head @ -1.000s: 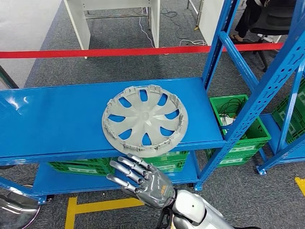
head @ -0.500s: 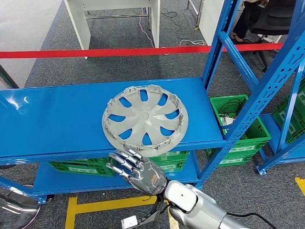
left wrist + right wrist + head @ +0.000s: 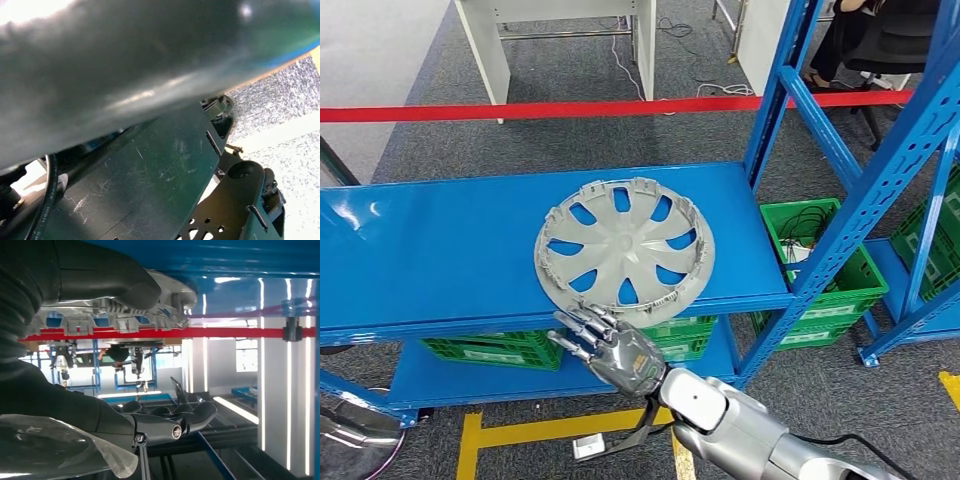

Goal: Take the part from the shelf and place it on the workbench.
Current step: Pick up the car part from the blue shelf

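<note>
Right hand: lower middle of the head view, palm down, fingers apart and stretched toward the shelf's front edge, holding nothing; fingertips just at the near rim of the wheel cover, contact not clear.
Right hand, wrist view: thumb up against the underside of the cover's rim, darker fingers spread below, gap between them.
Left hand: no telling whether spread or closed from the blurred dark shapes in its wrist view.
Wheel cover: grey, spoked, lying flat at the centre of the frame on the blue shelf, near edge slightly over the shelf's front lip.
Green crates: right of frame and on the lower level under the shelf.
Red tape: across the upper frame, over grey floor.
</note>
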You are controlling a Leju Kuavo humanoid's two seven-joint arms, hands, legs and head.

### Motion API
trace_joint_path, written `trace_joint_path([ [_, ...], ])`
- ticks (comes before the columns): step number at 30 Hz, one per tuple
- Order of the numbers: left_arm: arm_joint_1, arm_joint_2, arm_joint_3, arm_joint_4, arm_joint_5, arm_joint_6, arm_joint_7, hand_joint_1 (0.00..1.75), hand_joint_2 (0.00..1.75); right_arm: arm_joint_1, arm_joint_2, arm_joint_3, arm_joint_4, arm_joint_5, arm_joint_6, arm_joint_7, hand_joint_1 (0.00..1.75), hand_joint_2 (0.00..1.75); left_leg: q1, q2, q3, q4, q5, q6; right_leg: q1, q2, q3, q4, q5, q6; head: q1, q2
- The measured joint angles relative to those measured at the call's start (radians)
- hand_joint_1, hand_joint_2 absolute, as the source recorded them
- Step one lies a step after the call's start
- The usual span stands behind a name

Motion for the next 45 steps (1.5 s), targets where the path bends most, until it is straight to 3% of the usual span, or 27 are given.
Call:
trace_joint_path([
  [14,-0.002,0.001,-0.002,0.0,-0.022,-0.004,0.007,0.0,0.0,-0.082,0.02,0.025,0.118,-0.009,0.0,0.076,0.0,1.75,0.0,0.0,-0.001,0.0,0.001,0.0,0.0,0.0,-0.001,0.0,0.001,0.001,0.0,0.0],
  [33,-0.003,0.003,-0.002,0.0,-0.024,-0.007,0.007,0.0,0.0,-0.121,0.033,0.041,0.194,-0.012,0.004,0.08,0.0,1.75,-0.001,0.0,-0.002,0.0,0.001,0.0,-0.001,0.0,-0.001,0.0,0.001,0.001,0.0,0.0],
  [45,-0.001,0.007,-0.002,0.0,-0.024,-0.014,0.006,0.0,0.0,-0.152,0.039,0.05,0.272,-0.064,0.083,0.079,0.0,1.75,-0.001,0.0,-0.002,0.0,0.002,0.0,-0.001,0.0,-0.002,0.0,0.002,0.002,0.0,0.0],
])
